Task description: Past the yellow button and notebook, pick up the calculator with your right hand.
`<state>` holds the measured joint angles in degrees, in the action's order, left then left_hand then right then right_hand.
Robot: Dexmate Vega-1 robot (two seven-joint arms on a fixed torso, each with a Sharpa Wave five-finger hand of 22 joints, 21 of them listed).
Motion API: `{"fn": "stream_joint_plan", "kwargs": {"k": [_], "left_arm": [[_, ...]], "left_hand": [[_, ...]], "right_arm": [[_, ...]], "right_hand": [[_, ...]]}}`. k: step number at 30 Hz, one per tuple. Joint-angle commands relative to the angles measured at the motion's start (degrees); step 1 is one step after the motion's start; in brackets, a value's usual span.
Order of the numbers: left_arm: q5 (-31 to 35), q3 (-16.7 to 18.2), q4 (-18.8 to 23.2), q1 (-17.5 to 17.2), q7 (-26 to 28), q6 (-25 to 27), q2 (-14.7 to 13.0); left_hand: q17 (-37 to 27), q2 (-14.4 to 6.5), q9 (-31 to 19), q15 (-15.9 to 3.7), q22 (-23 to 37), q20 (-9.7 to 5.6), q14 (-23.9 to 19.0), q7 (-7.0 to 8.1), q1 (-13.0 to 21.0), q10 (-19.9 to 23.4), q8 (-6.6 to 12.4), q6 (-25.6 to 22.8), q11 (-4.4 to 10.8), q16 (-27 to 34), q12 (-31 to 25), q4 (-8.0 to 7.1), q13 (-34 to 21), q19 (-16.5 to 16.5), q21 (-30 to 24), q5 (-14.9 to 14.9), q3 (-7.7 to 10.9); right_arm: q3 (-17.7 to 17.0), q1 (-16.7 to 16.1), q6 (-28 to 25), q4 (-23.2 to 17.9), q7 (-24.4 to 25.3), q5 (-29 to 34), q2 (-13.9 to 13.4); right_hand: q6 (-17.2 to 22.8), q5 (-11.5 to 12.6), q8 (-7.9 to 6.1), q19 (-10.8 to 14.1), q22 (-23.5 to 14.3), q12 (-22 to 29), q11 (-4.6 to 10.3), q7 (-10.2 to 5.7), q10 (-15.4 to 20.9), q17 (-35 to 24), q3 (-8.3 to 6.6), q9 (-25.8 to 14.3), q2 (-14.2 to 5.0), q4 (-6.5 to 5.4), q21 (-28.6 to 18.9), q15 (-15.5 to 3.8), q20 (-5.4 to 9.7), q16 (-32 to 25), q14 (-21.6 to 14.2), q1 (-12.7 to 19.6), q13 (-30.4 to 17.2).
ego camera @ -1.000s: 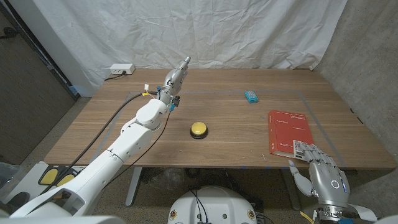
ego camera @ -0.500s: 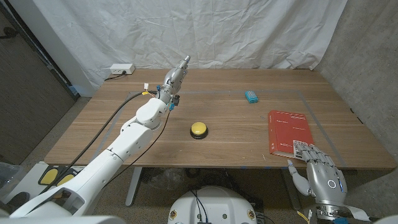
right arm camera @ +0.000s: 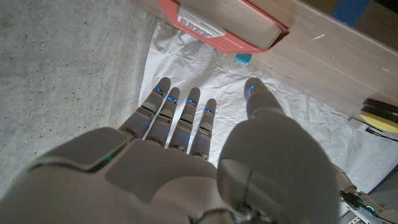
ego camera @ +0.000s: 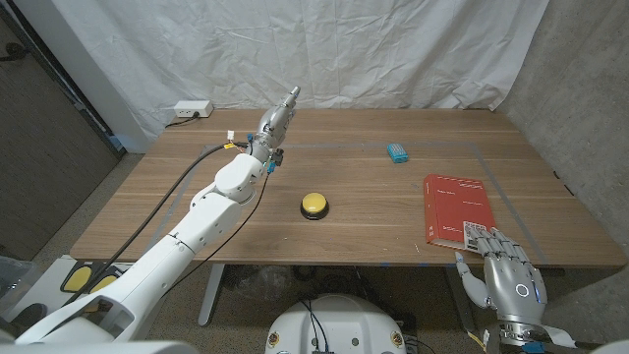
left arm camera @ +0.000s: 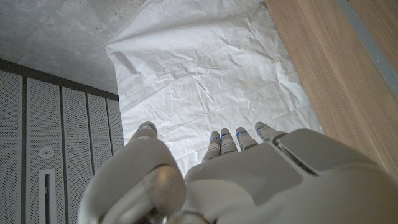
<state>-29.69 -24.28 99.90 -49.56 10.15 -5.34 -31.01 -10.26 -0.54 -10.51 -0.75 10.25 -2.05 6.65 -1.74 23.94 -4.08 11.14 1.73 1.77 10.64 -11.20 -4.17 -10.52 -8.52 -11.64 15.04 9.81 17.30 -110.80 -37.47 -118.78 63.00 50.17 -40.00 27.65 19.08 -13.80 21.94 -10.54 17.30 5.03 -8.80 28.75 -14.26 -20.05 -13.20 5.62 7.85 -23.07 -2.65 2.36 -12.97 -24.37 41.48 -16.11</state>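
We take the red notebook (ego camera: pixel 457 209) as our landmark; it lies closed on the wooden table (ego camera: pixel 364 187), toward the robot's right, its near short end by the table's front edge.

Right hand (ego camera: pixel 511 278): we see it just in front of the notebook's near right corner, at the table's front edge. Its fingers (right arm camera: pixel 180 118) are straight and slightly apart, the thumb set off to one side. It holds nothing. From the head view we cannot tell whether the fingertips touch the notebook's corner or hang just beside it; in the right wrist view they appear clear of it.

Calculator (ego camera: pixel 397 151): a small teal-blue item, which we take for the calculator, lies on the table beyond the notebook's far end and a little to its left, well apart from the right hand. In the right wrist view it shows as a small blue patch (right arm camera: pixel 243 58) past the notebook (right arm camera: pixel 217 22).

Yellow button (ego camera: pixel 314 204): a yellow dome on a dark base, to the left of the notebook, apart from it.

Left hand (ego camera: pixel 279 118): well to the left of the notebook and beyond the button, raised, fingers (left arm camera: pixel 236 140) extended close together, gripping nothing.

White power strip (ego camera: pixel 194 109): at the table's far left corner, farthest from the notebook.
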Motion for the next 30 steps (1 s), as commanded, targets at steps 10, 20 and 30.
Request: {"fn": "stream_joint_plan", "kwargs": {"k": [10, 20, 30], "left_arm": [[0.71, -0.82, 0.76, 0.75, 0.38, 0.64, 0.57], [0.49, -0.33, 1.31, 0.10, 0.63, 0.61, 0.21], [0.03, 0.42, 1.80, -0.68, 0.77, -0.02, -0.09]], "left_hand": [[-0.14, -0.80, -0.25, 0.08, 0.31, -2.30, 0.56, 0.23, 0.21, -0.08, 0.03, 0.65, 0.27, -0.12, -0.15, -0.24, -0.16, -0.71, 0.06, -0.22, -0.36], [-0.14, -0.85, -0.25, 0.07, 0.32, -2.28, 0.69, 0.26, 0.19, -0.19, 0.02, 0.73, 0.21, -0.13, -0.13, -0.27, -0.17, -0.80, 0.07, -0.25, -0.47], [-0.14, -0.91, -0.25, 0.00, 0.33, -2.31, 0.74, 0.28, 0.17, -0.25, 0.05, 0.68, 0.22, -0.11, -0.13, -0.30, -0.17, -0.95, 0.10, -0.28, -0.56]], "right_arm": [[-2.40, 0.62, 3.14, 5.45, 1.00, 3.84, 6.34], [-3.01, 2.07, 4.15, 7.63, 1.00, 5.50, 8.34], [-4.36, 2.75, 6.13, 9.67, 1.00, 7.46, 10.67]], "right_hand": [[-0.66, 1.73, -0.66, 0.33, -0.29, 0.53, 0.35, -0.37, -1.94, -0.77, -0.13, -0.64, 0.18, 0.56, 0.63, -7.04, 5.88, -0.24, 0.15, 1.83, -1.46], [-0.11, 2.60, -1.28, 0.52, -0.36, 1.42, 1.37, -0.77, -1.31, -1.36, -0.36, -1.00, -0.34, 0.81, 0.88, -7.59, 6.31, -0.65, -0.37, 3.57, -2.27], [0.87, 3.08, -1.99, 0.53, -0.43, 1.88, 1.40, -0.70, -1.47, -1.92, -0.15, -1.28, -0.55, 0.60, 1.10, -7.83, 6.45, -0.71, -0.10, 4.10, -2.93]]}}
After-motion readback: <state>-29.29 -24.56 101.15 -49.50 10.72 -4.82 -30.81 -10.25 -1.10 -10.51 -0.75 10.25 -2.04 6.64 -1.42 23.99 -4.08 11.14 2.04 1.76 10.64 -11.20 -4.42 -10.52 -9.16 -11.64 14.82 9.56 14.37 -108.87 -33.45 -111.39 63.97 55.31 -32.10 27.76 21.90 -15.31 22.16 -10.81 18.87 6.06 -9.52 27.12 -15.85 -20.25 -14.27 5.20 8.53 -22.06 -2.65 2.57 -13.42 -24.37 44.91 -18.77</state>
